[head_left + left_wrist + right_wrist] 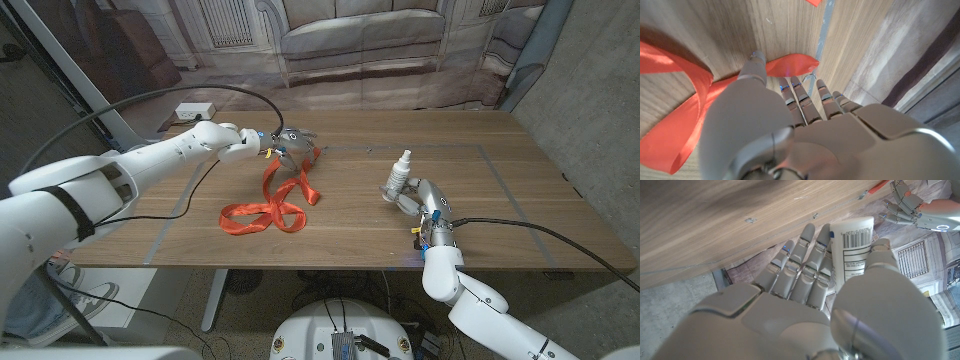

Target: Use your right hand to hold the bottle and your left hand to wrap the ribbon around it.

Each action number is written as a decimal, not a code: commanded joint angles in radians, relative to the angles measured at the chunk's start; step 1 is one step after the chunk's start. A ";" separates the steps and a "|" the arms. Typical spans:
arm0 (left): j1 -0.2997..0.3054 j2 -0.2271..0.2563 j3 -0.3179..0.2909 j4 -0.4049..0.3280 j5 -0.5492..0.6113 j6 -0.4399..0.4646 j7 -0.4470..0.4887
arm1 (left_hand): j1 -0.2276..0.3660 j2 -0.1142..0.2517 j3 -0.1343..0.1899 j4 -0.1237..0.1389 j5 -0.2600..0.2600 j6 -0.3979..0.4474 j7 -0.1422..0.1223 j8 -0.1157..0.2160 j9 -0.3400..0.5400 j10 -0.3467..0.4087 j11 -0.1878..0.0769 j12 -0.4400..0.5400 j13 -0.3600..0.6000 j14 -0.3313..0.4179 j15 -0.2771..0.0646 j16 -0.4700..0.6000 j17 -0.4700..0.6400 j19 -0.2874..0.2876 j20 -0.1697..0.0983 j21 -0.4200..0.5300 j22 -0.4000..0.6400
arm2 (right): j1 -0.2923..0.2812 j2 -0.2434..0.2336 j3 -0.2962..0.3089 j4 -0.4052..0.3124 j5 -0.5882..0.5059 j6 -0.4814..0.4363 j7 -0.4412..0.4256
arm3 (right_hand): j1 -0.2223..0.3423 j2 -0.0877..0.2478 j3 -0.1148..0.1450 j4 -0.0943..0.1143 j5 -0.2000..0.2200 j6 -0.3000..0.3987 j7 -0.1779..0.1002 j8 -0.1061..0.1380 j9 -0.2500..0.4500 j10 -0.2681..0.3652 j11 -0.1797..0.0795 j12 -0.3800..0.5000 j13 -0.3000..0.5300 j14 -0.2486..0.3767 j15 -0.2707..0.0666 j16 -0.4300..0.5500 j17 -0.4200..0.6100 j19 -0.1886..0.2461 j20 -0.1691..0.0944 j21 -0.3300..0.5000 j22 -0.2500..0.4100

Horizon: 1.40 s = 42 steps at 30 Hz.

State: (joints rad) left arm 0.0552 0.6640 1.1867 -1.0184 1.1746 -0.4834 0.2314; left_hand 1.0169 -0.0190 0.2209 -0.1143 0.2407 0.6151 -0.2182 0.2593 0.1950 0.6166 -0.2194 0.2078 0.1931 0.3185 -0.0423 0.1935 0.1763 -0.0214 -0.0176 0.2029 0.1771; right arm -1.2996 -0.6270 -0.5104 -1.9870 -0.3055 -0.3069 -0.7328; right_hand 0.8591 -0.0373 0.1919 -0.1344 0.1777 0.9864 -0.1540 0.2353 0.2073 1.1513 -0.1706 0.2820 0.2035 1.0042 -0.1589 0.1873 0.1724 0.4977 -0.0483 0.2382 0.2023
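Right hand (pixel 415 203) wraps its fingers (pixel 810 260) round the small white spray bottle (pixel 399 176); left hand (pixel 283 143) reaches for the orange ribbon (pixel 270 205), its loops on the wooden tabletop (pixel 480 220).

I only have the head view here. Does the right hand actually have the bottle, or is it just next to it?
Observer: The right wrist view shows the right hand holding the white bottle between thumb and fingers.
Operator: Which side of the bottle faces the wrist?
Observer: The label side, with a barcode.
Operator: And the left hand, is it gripping the ribbon?
Observer: In the left wrist view the left hand has the orange ribbon passing under its thumb, against the fingers.
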 commanded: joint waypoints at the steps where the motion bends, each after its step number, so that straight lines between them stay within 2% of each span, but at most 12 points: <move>1: -0.006 -0.022 0.033 0.043 -0.010 -0.006 0.036 | 0.015 0.015 0.003 0.005 0.002 0.052 0.002 0.019 0.001 0.047 0.001 0.007 0.003 0.015 -0.138 0.004 0.004 0.007 0.002 -0.001 0.002 | -0.007 -0.002 -0.001 -0.007 0.001 0.008 -0.007 | 0.179 0.184 0.012 0.009 0.002 0.069 -0.068 0.007 0.001 0.040 -0.039 0.004 0.002 0.008 -0.049 -0.003 0.002 0.005 -0.038 0.004 0.003; 6: -0.005 -0.027 0.040 0.055 -0.016 0.000 0.059 | 0.020 0.023 0.004 0.006 -0.001 0.084 0.001 0.026 -0.001 0.076 0.001 0.009 0.003 0.031 -0.140 0.007 0.004 0.012 -0.001 0.000 0.002 | -0.008 0.001 0.000 -0.009 0.003 0.006 -0.008 | 0.179 0.184 0.013 0.009 0.002 0.069 -0.068 0.006 0.001 0.040 -0.039 0.004 0.002 0.008 -0.049 -0.004 0.002 0.004 -0.037 0.004 0.003; 13: 0.004 -0.026 0.041 0.056 -0.031 0.015 0.085 | 0.055 0.067 0.026 0.003 -0.012 0.215 0.004 0.049 -0.009 0.188 0.001 0.009 0.001 0.098 -0.149 0.012 0.004 0.040 -0.023 0.003 0.001 | -0.007 -0.001 0.000 -0.009 0.001 0.010 -0.007 | 0.178 0.185 0.013 0.010 0.001 0.069 -0.068 0.006 0.002 0.040 -0.039 0.005 0.003 0.009 -0.049 -0.003 0.003 0.004 -0.037 0.004 0.003; 17: 0.012 -0.026 0.041 0.057 -0.036 0.027 0.100 | 0.078 0.081 0.041 -0.003 -0.026 0.316 0.007 0.063 -0.012 0.296 0.001 0.011 0.002 0.160 -0.154 0.012 0.004 0.070 -0.044 0.005 0.001 | -0.007 0.000 0.001 -0.007 0.001 0.013 -0.008 | 0.178 0.186 0.014 0.010 0.001 0.069 -0.068 0.006 0.002 0.041 -0.039 0.005 0.004 0.009 -0.049 -0.003 0.003 0.004 -0.037 0.005 0.004; 20: 0.018 -0.028 0.038 0.064 -0.048 0.030 0.114 | 0.098 0.088 0.056 -0.007 -0.037 0.448 0.024 0.111 -0.006 0.416 0.002 0.014 0.002 0.252 -0.160 0.017 0.004 0.120 -0.079 0.009 -0.001 | -0.006 -0.002 0.001 -0.006 0.001 0.013 -0.006 | 0.178 0.185 0.015 0.010 0.001 0.069 -0.068 0.006 0.002 0.041 -0.039 0.005 0.005 0.008 -0.050 -0.004 0.003 0.004 -0.036 0.004 0.004; 21: 0.020 -0.029 0.038 0.065 -0.049 0.034 0.119 | 0.101 0.090 0.060 -0.007 -0.039 0.472 0.029 0.118 -0.010 0.452 0.002 0.016 0.002 0.279 -0.160 0.019 0.004 0.137 -0.088 0.011 -0.001 | -0.005 -0.002 0.001 -0.005 0.002 0.014 -0.005 | 0.178 0.185 0.015 0.010 0.001 0.069 -0.068 0.006 0.002 0.041 -0.039 0.005 0.005 0.008 -0.050 -0.004 0.003 0.004 -0.036 0.004 0.004; 26: 0.028 -0.026 0.035 0.057 -0.057 0.047 0.120 | 0.113 0.095 0.076 -0.009 -0.041 0.495 0.055 0.121 -0.013 0.501 0.002 0.010 0.002 0.354 -0.161 0.022 0.003 0.180 -0.111 0.016 -0.002 | -0.001 -0.004 0.001 -0.001 0.002 0.016 -0.001 | 0.178 0.185 0.015 0.010 0.001 0.069 -0.068 0.006 0.002 0.041 -0.039 0.006 0.006 0.008 -0.050 -0.004 0.003 0.003 -0.035 0.004 0.004; 31: 0.045 -0.007 0.008 0.006 -0.086 0.073 0.094 | 0.135 0.106 0.098 -0.014 -0.041 0.488 0.112 0.118 -0.009 0.526 0.004 0.016 0.019 0.397 -0.164 0.010 0.001 0.194 -0.109 0.009 -0.002 | 0.002 -0.003 0.003 0.003 0.001 0.020 -0.003 | 0.179 0.185 0.016 0.009 0.001 0.069 -0.068 0.006 0.002 0.041 -0.039 0.006 0.006 0.007 -0.051 -0.005 0.003 0.001 -0.035 0.004 0.004; 42: 0.101 0.045 -0.118 -0.171 -0.167 0.143 0.034 | 0.151 0.124 0.119 -0.010 -0.044 0.467 0.131 0.120 -0.002 0.523 0.011 0.052 0.098 0.513 -0.168 0.030 0.017 0.209 -0.106 0.002 -0.003 | 0.007 0.002 0.008 0.013 0.001 0.036 -0.016 | 0.181 0.185 0.019 0.008 0.001 0.069 -0.067 0.005 0.002 0.041 -0.039 0.006 0.008 0.007 -0.053 -0.005 0.003 0.001 -0.035 0.004 0.004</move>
State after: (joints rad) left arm 0.1102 0.6680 1.1659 -1.0481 1.0750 -0.3999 0.3107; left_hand 1.1557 0.0955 0.3279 -0.1268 0.1968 1.0800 -0.0989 0.3757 0.1907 1.1437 -0.2118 0.2482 0.2686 0.8048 -0.0924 0.2118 0.1863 0.1771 -0.0375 0.2086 0.1720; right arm -1.2983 -0.6293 -0.5080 -1.9841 -0.3037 -0.2844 -0.7386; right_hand 0.8619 -0.0401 0.1909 -0.1334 0.1739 0.9865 -0.1539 0.2382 0.2071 1.1516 -0.1704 0.2808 0.2073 1.0042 -0.1588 0.1874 0.1725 0.4977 -0.0483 0.2382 0.2022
